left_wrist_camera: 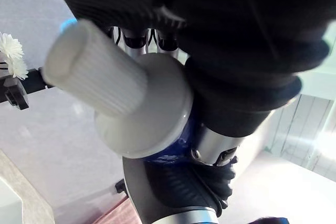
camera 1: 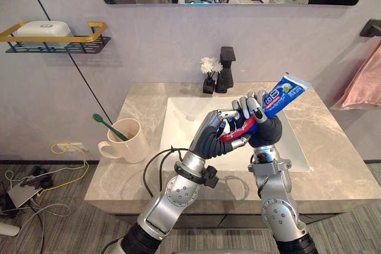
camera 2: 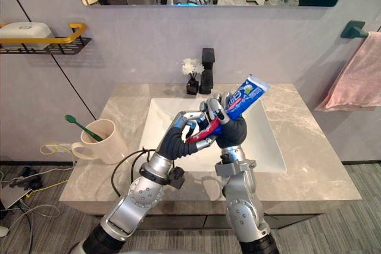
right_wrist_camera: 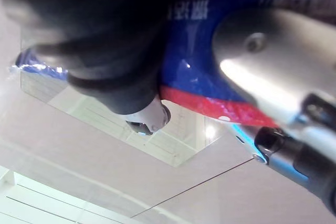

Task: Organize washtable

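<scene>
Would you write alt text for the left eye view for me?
The right hand grips a blue and red toothpaste tube over the sink while the left hand pinches its cap end; a mug holding a green toothbrush stands at left.

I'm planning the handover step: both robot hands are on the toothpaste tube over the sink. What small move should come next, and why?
Probably open the left robot hand. It and the right robot hand both grip the toothpaste tube above the sink, and the mug with the toothbrush stands on the robot's left, nearer the left arm.
</scene>
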